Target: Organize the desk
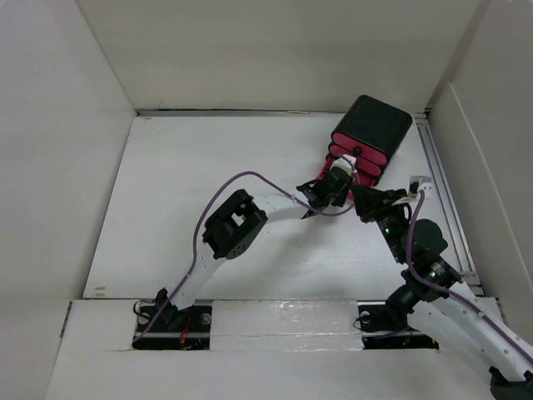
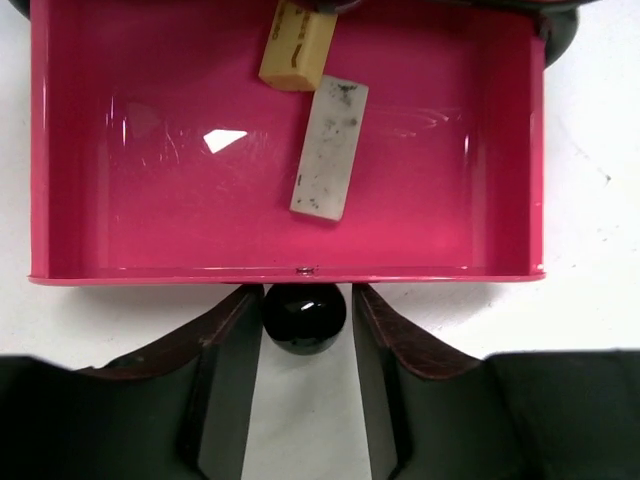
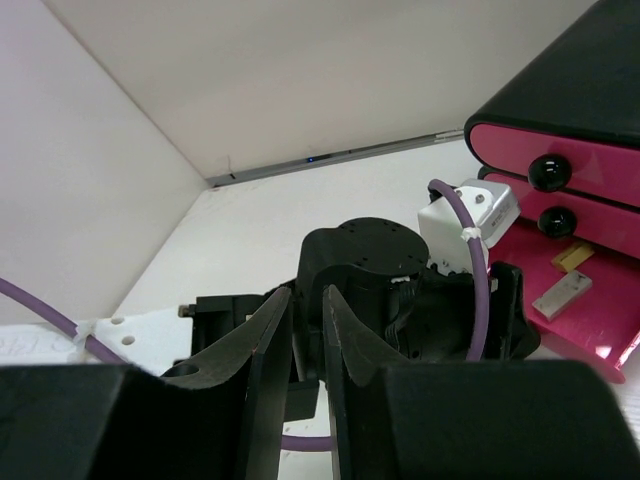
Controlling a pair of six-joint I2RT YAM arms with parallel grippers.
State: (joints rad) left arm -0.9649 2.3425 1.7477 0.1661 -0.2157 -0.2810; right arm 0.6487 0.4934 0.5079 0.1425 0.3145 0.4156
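Note:
The desk [image 1: 208,167] is a white tabletop between white walls. A black box [image 1: 372,125] with three pink drawers stands at the back right. Its lowest drawer [image 2: 150,200] is pulled out and holds a tan eraser [image 2: 297,45] and a smudged white eraser [image 2: 330,147]. My left gripper [image 2: 307,292] is closing around the drawer's black knob [image 2: 305,318], with its fingers on either side. My right gripper [image 3: 308,300] is slightly open and empty, hovering just behind the left wrist, right of the open drawer [image 3: 600,320].
The two arms crowd together in front of the box [image 3: 570,90]. A purple cable [image 1: 225,187] loops over the left arm. A metal rail [image 1: 445,192] runs along the desk's right edge. White walls close in the back and both sides.

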